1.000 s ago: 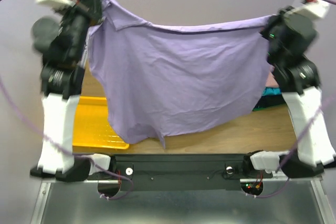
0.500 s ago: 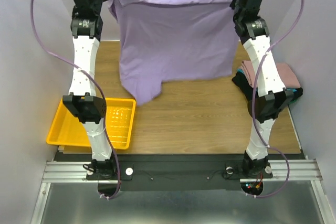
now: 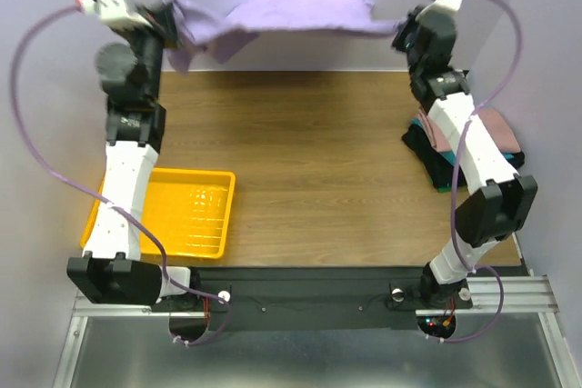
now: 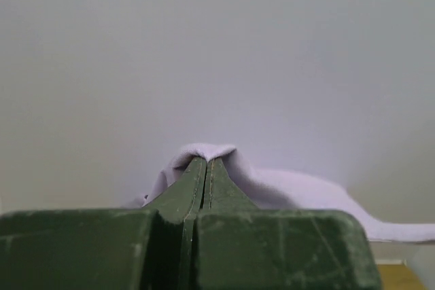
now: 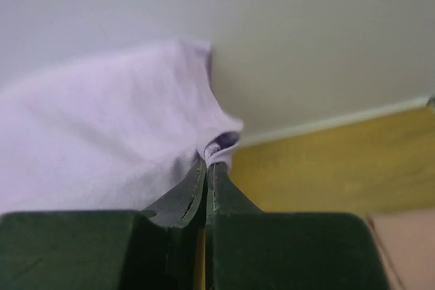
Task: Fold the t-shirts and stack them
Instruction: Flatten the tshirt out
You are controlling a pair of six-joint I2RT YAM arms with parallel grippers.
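Clamped on the lavender t-shirt (image 3: 291, 15), left pincer (image 3: 168, 24) and right pincer (image 3: 400, 34) now fling it flat toward twelve o'clock, ready to lay.

- One lavender t-shirt (image 3: 291, 15).
- One stack of folded t-shirts (image 3: 498, 132): dusty-pink and black layers show, and an arm hides the full count.
- One yellow tray (image 3: 195, 211).
- Two arms: left arm (image 3: 123, 188), right arm (image 3: 473, 147).
- Two grippers: left gripper (image 3: 173, 26), right gripper (image 3: 397, 35).
- One wooden surface (image 3: 318, 161).
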